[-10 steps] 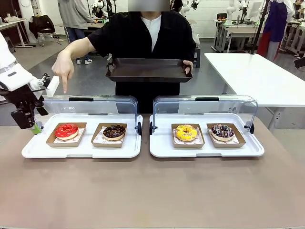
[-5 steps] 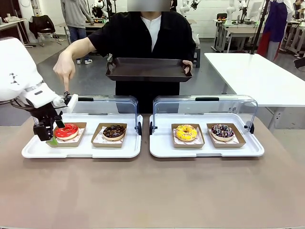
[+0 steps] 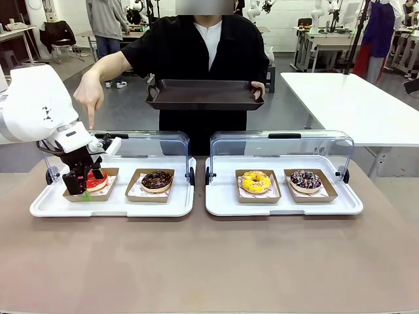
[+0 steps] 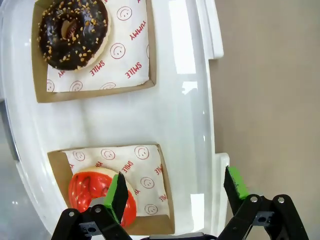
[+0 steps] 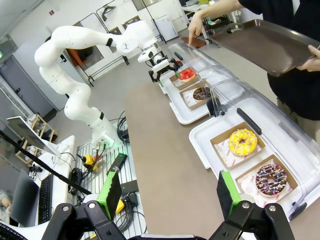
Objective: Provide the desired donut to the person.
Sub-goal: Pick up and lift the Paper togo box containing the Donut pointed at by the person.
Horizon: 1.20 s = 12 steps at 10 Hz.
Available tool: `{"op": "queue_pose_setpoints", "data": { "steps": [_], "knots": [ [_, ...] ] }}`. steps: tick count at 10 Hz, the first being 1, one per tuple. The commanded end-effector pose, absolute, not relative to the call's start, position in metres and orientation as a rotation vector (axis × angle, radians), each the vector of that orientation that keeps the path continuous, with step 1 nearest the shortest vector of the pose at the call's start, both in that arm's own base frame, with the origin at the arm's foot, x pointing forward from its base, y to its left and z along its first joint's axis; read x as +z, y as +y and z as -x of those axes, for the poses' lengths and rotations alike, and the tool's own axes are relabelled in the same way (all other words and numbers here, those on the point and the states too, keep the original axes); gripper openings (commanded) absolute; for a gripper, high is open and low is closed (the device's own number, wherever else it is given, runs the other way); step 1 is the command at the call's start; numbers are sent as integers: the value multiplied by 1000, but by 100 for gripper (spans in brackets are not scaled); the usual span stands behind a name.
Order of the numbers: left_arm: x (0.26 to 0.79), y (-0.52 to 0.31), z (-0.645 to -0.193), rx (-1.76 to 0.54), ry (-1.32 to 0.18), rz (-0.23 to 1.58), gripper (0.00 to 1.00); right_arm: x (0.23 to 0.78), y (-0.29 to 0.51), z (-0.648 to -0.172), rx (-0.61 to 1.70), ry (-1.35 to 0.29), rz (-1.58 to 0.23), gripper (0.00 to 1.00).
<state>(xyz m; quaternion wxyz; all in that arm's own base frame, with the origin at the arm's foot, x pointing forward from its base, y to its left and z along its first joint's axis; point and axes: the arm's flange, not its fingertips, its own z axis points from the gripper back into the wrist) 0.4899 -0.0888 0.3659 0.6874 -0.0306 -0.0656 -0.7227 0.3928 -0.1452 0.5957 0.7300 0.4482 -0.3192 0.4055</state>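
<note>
One red donut beneath one fingertip of left jaws, spread wide, holding nothing

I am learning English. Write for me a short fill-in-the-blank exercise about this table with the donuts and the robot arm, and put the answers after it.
The person's hand points down at the donut whose icing is ____. The left gripper hangs over that donut's box with its jaws ____. The white tray under it holds ____ donuts.
Answers: red; open; two.
</note>
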Motion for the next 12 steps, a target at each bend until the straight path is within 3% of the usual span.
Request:
{"op": "queue_pose_setpoints", "data": {
  "steps": [1, 5, 11, 12],
  "knots": [
    [357, -86, -498, -1643, -148, 50, 100, 595, -145, -394, 892, -712, -992, 100],
    [336, -88, -497, -1627, -108, -89, 100, 595, -145, -394, 892, -712, -992, 100],
    [320, -91, -500, -1625, -110, -85, 100, 595, -145, -394, 892, -712, -992, 100],
    [321, -91, -500, -1627, -110, -83, 44, 595, -145, -394, 892, -712, -992, 100]
  ]
}}
